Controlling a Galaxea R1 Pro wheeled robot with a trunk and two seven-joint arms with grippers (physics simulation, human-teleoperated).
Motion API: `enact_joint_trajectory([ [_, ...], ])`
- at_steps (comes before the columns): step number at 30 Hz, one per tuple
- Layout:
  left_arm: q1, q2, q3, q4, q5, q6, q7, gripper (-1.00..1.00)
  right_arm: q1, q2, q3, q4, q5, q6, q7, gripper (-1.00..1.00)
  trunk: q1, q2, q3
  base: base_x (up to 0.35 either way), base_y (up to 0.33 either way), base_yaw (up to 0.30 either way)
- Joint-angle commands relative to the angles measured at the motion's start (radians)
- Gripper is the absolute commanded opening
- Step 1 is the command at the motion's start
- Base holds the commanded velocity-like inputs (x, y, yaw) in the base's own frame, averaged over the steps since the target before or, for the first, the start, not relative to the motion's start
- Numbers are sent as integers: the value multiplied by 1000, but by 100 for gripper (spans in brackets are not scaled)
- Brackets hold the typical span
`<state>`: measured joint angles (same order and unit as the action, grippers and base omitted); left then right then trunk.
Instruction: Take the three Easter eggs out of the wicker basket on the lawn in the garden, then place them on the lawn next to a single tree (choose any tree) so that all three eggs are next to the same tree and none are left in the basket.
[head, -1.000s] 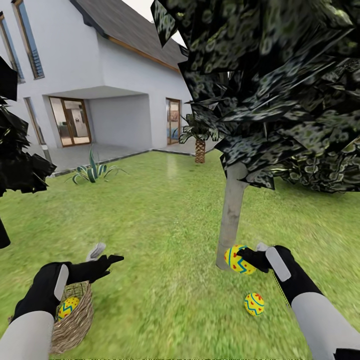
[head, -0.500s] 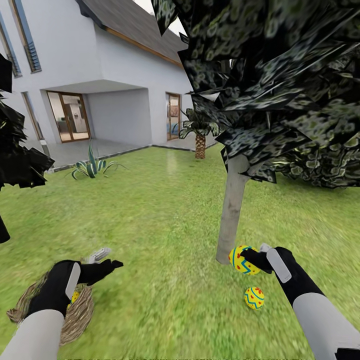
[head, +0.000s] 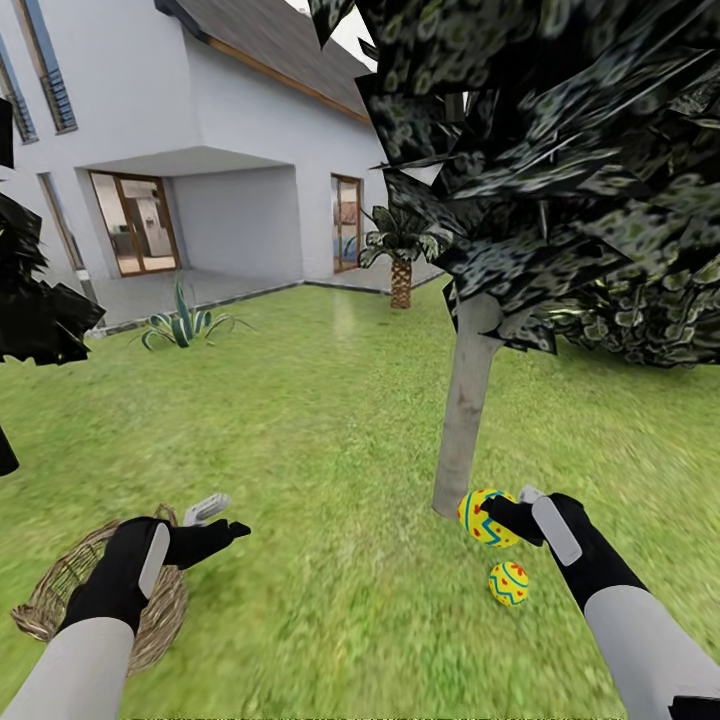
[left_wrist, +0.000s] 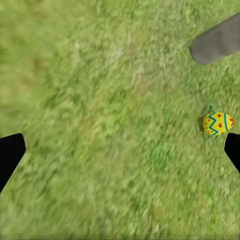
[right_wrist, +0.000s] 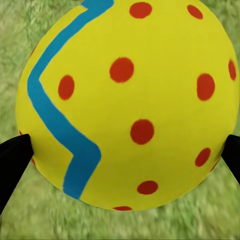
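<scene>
Egg (right_wrist: 125, 100) clamped between right fingers (right_wrist: 14, 155), long axis sideways.

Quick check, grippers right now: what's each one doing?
Left gripper: open, holding nothing, above the grass to the right of the wicker basket.
Right gripper: shut on an Easter egg.

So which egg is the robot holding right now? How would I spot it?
Find the tree with the pale grey trunk right of the middle of the lawn. At the foot of that trunk, the right pincer grips one yellow Easter egg. The other egg lies loose on the grass nearer the robot; the held one is between black fingers.
</scene>
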<state>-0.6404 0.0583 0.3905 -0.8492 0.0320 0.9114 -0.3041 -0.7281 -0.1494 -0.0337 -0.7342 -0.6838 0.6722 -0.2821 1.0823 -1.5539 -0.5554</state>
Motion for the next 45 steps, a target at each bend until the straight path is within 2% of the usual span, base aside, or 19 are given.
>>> enact_joint_trajectory([
  [1, -1, -2, 2, -1, 3, 6, -1, 100, -1, -1, -1, -3, -11, 3, -8, -100, 4, -8, -5, 0, 0, 0],
  [9, -1, -20, 1, -1, 1, 3, 2, 100, -1, -1, 0, -5, -10, 3, -8, -100, 35, -64, -30, 0, 0, 0],
  [12, -1, -32, -1, -1, 0, -14, 29, 100, -1, 1, 2, 3, 0, 2, -9, -100, 46, -85, -39, 0, 0, 0],
  [13, -1, -39, -1, -1, 0, -19, 49, 100, -1, 5, 6, 5, 24, 2, -16, -100, 50, -92, -43, 0, 0, 0],
  [14, -1, -50, -1, -1, 0, -22, 71, 100, -1, 16, 19, 6, 65, 2, -33, -100, 54, -99, -46, 0, 0, 0],
  [15, -1, -69, -2, -1, 0, -24, 100, 100, -1, 41, 33, 15, 131, 1, -67, -100, 58, -106, -49, 0, 0, 0],
  [17, -1, -84, -2, -1, 1, -39, 137, 100, -1, 85, 42, 52, 214, -25, -108, -100, 65, -120, -55, 0, 0, 0],
  [18, -1, -87, -2, 1, 3, -55, 147, 100, -1, 108, 44, 80, 241, -52, -120, -100, 69, -127, -58, 0, 0, 0],
  [19, -1, -88, -2, 2, 5, -61, 149, 100, -1, 118, 45, 97, 251, -64, -126, -100, 73, -134, -61, 0, 0, 0],
  [22, -1, -90, -2, 2, 6, -66, 149, 100, -1, 136, 47, 114, 260, -74, -132, -100, 84, -155, -71, 0, 0, 0],
  [26, -1, -91, -2, 2, 8, -67, 147, 100, -1, 141, 51, 118, 262, -75, -133, -100, 100, -183, -83, 0, 0, 0],
  [29, -1, -110, -2, 2, 8, -65, 142, 100, -1, 143, 97, 130, 262, -76, -134, -100, 111, -204, -93, 0, 0, 0],
  [31, -1, -119, -2, 2, 9, -61, 140, 100, -1, 150, 122, 135, 262, -78, -134, -100, 111, -204, -93, 0, 0, 0],
  [33, -1, -123, -2, 2, 9, -57, 139, 100, -1, 154, 130, 137, 263, -80, -133, -100, 111, -204, -93, 0, 0, 0],
  [45, -1, -124, -2, 2, 8, -63, 140, 100, -1, 154, 133, 128, 261, -76, -124, -100, 111, -204, -93, 125, -172, 0],
])
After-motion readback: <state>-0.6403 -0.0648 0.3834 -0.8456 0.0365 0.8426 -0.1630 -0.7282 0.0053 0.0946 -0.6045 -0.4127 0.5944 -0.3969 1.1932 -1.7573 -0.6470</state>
